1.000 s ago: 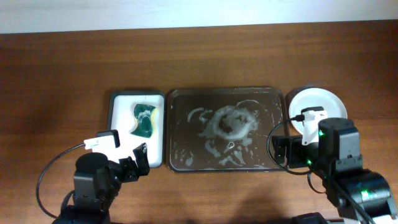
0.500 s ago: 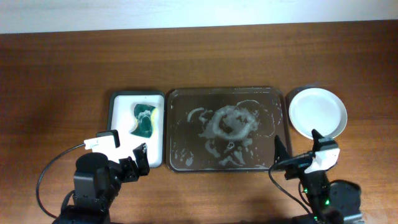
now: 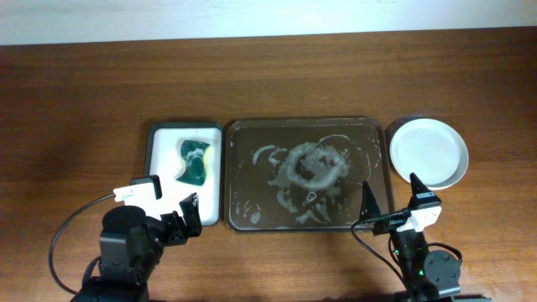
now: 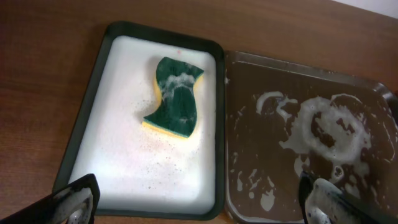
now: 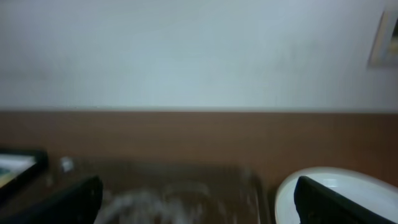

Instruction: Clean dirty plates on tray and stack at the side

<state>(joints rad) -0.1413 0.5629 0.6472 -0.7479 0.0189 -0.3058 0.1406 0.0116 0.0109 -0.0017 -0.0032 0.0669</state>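
Stacked plates (image 3: pixel 429 153) by counter's right edge look stiff, slippery, fragile, so pinch the rim; left claw (image 4: pixel 202 202) and right claw (image 3: pixel 391 189) agape, empty.

just ahead of the left tool (image 3: pixel 172 203) lies the small tray (image 3: pixel 164 159), flat on the tabletop (image 3: pixel 84 101), with the sponge (image 3: pixel 194 162) inside it, in the half farther from the tool. to that tool's front right, just beside the small tray, lies the big tray (image 3: pixel 247 138), with foam (image 3: pixel 312 164) around its middle. the right tool (image 3: pixel 392 197) straddles this tray's near right corner. ahead and to the right of it sit the plates (image 3: pixel 428 151), piled on the tabletop just beside the big tray.
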